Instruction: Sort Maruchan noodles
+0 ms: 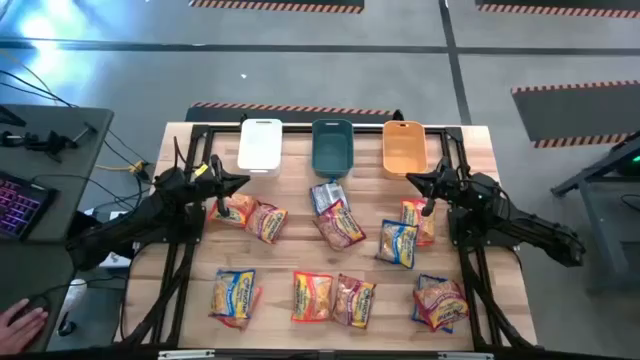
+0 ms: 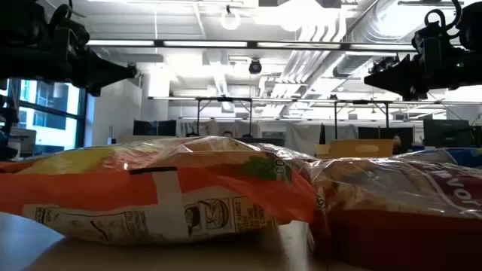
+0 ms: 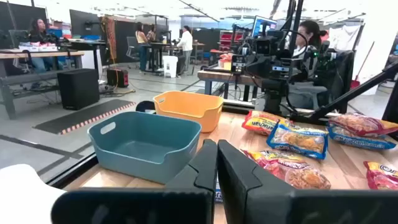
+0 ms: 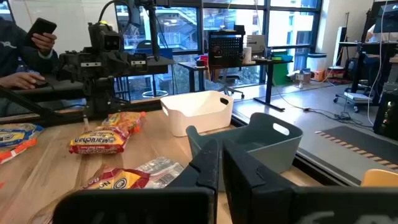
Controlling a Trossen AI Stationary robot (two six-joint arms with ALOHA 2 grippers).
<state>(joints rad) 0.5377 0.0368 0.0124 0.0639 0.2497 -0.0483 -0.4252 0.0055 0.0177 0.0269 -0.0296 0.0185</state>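
Observation:
Several Maruchan noodle packets lie flat and scattered over the wooden table (image 1: 480, 140): pink-red and orange ones at the left (image 1: 232, 209), blue-and-yellow ones at the right (image 1: 398, 243), and a row along the near edge (image 1: 312, 297). A white bin (image 1: 260, 145), a teal bin (image 1: 332, 147) and an orange bin (image 1: 404, 147) stand at the far edge. My left gripper (image 1: 240, 182) hovers shut near the white bin, above the left packets. My right gripper (image 1: 412, 180) hovers shut near the orange bin. In the wrist views both pairs of fingers (image 3: 216, 165) (image 4: 221, 165) are together with nothing between them.
Black frame rails (image 1: 180, 260) run along the table's left and right sides. A side desk with a keyboard (image 1: 20, 205) stands left of the table, and a person's hand (image 1: 20, 322) rests at the near left. People sit at desks beyond the table (image 4: 25, 50).

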